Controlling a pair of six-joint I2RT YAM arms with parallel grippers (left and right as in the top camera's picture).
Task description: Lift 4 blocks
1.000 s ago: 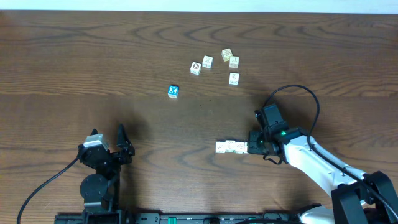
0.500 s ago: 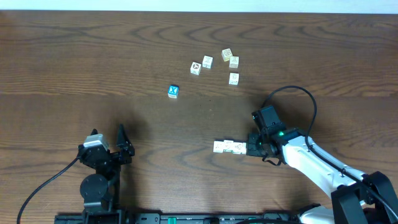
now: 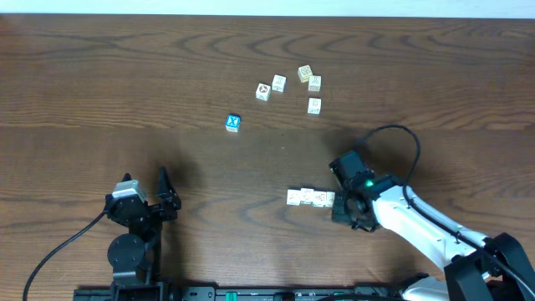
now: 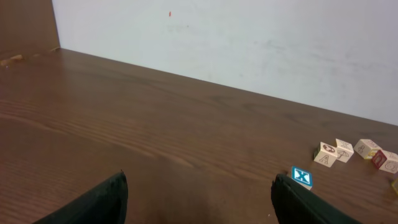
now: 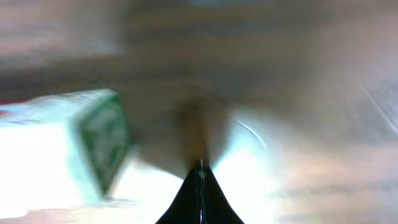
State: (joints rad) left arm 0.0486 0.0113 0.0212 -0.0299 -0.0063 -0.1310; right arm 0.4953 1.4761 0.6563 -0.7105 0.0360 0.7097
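closed right pincer at the end of a row of blocks

the blocks [image 3: 306, 197] lie in a short row on the table [image 3: 100, 75], end to end; how many the row holds is hard to tell. the right pincer [image 3: 337, 202] sits at the row's right end with its jaws pressed together, holding nothing; its wrist view is blurred, with a green-printed block face just left of the tips. the left pincer [image 3: 144, 181] rests well apart, jaws wide open and empty. a blue cube [image 3: 233, 123] and five loose cubes [image 3: 314, 105] lie farther back.

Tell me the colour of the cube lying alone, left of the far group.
The cube is blue with a white X, clearest from the left wrist.
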